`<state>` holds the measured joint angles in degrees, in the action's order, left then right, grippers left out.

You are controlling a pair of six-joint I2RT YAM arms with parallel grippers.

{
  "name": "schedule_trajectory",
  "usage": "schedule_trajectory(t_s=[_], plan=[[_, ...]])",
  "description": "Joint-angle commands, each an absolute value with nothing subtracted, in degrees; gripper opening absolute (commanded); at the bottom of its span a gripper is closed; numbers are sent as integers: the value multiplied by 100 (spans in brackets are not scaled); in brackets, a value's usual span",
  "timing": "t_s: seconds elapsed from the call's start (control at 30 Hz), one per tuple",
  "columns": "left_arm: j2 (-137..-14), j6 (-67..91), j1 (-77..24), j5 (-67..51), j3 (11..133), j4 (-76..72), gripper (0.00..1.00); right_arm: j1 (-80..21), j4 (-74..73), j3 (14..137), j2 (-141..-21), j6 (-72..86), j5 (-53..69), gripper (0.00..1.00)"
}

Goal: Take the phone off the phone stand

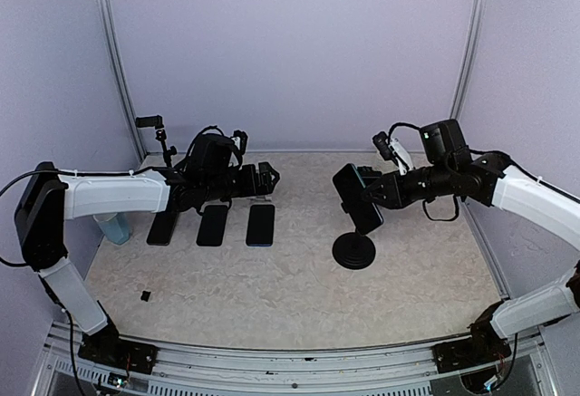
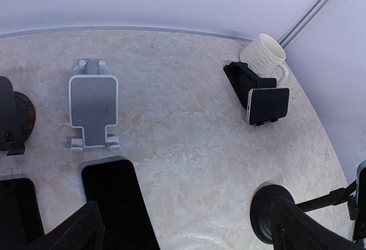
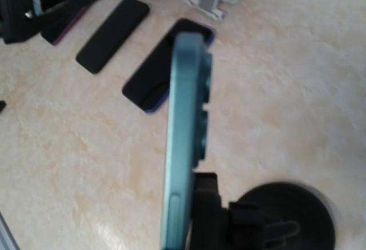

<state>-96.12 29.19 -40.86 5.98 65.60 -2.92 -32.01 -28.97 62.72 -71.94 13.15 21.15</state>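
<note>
1. Top external view: we see the phone (image 1: 352, 202) upright and tilted on the phone stand (image 1: 353, 251), which has a round black base on the table (image 1: 299, 296). The right gripper (image 1: 373, 189) is at the phone's far side. We cannot tell from any view how its fingers stand.
2. Right wrist view: this shows the phone (image 3: 184, 141) edge-on with a teal frame. A black bracket (image 3: 207, 210) sits at its lower back, joined to the base (image 3: 291, 215). The top view hides this.
3. Left wrist view: the left gripper (image 1: 268, 177) has its fingers (image 2: 77, 233) spread wide, holding nothing. This view shows a white mug (image 2: 264, 55) and a grey holder (image 2: 93, 104) standing up.
4. Top external view: three dark handsets (image 1: 212, 224) lie side by side below the left gripper.
</note>
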Motion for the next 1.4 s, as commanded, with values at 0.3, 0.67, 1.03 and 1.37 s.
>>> schedule_trajectory(t_s=[0.3, 0.67, 1.03, 1.37], plan=[[-9431, 2918, -4078, 513, 6640, -229, 99, -3419, -905, 5019, -7081, 2032, 2605, 0], [-9341, 3093, -4214, 127, 6437, -598, 99, -3429, 83, 4362, -6916, 2576, 2433, 0], [-9160, 3638, -4474, -459, 5721, -1757, 99, -3513, 1153, 3608, -6873, 3200, 2318, 0], [-9286, 3599, -4474, -616, 5720, -1972, 99, -3760, 2581, 3019, -7226, 3435, 2095, 0]])
